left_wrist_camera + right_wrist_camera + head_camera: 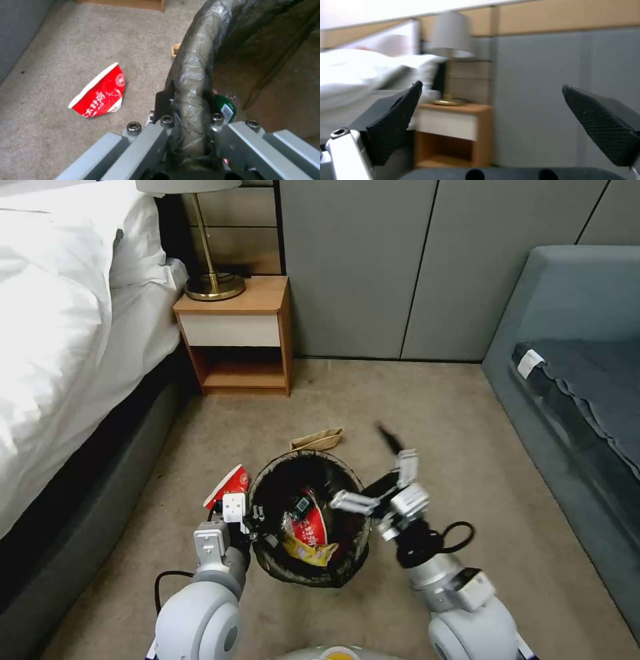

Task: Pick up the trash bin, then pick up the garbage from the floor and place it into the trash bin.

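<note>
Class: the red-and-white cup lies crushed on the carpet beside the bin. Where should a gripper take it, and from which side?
Grip the crushed cup across its flattened red body, coming from above: it lies flat on the carpet, clear of the trash bin, so its white rim edge offers little to pinch.

The left arm reaches forward from the seven o'clock corner of the head view, its wrist tilted down; the left gripper (188, 110) is clamped across the rim of the trash bin (347, 570), one finger outside the wall and one inside; the right arm rises from five o'clock, wrist cocked up toward twelve; the right gripper (493, 122) hangs over the bin's three o'clock edge, its black fingers (395, 125) spread wide and holding nothing.
</note>
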Tool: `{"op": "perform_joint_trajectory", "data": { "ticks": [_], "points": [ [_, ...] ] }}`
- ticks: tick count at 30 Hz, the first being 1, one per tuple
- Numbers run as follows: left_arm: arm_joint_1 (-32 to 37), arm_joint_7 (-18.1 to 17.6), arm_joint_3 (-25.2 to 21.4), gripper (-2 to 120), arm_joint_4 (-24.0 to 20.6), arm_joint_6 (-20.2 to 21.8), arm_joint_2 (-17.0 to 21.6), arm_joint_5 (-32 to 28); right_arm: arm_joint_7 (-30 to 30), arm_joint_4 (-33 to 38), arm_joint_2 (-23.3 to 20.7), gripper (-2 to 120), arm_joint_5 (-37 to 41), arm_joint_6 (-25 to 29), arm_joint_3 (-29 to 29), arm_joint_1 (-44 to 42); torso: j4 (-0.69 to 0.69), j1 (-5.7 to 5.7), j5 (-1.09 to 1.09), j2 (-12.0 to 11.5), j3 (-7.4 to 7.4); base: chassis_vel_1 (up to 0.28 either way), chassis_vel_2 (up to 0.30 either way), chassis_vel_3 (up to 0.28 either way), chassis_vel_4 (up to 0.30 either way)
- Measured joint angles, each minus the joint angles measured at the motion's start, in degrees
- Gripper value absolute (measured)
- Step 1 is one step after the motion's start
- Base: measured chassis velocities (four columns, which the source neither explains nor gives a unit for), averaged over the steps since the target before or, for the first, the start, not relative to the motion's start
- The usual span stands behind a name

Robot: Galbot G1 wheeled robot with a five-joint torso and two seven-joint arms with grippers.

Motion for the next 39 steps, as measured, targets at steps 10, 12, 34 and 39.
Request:
{"op": "perform_joint_trajectory", "data": {
  "ticks": [10, 12, 34, 39],
  "points": [
    [-0.3, -0.3, -0.51, 0, -0.08, 0.19, -0.3, -0.81, 7.46, -5.16, 3.39, 100, -4.04, 4.88, -0.65, -8.01, 0.01, 0.0, 0.0, 0.0, 0.0, 0.0, 0.0, 0.0, 0.0],
    [-0.27, -0.36, -0.61, 0, -0.23, 0.22, -0.31, -0.98, 7.45, -5.33, 3.41, 100, -4.04, 4.9, -0.76, -8.03, 0.01, 0.0, -0.01, 0.0, 0.0, 0.0, 0.0, 0.0, 0.0],
    [0.23, -0.86, -5.63, 0, -1.38, 0.51, -0.39, -1.95, 8.92, -19.64, -1.77, 100, 14.11, -13.76, -2.45, 23.93, 0.01, 0.0, 0.0, 0.0, 0.01, 0.0, 0.0, 0.0, 0.0],
    [0.86, -0.98, -6.78, 0, -1.81, 0.54, -0.23, -2.22, 9.06, -23.97, -1.26, 100, 18.98, -16.96, -3.75, 29.19, 0.02, 0.0, -0.01, 0.0, 0.0, 0.0, 0.0, 0.0, 0.0]
  ]
}}
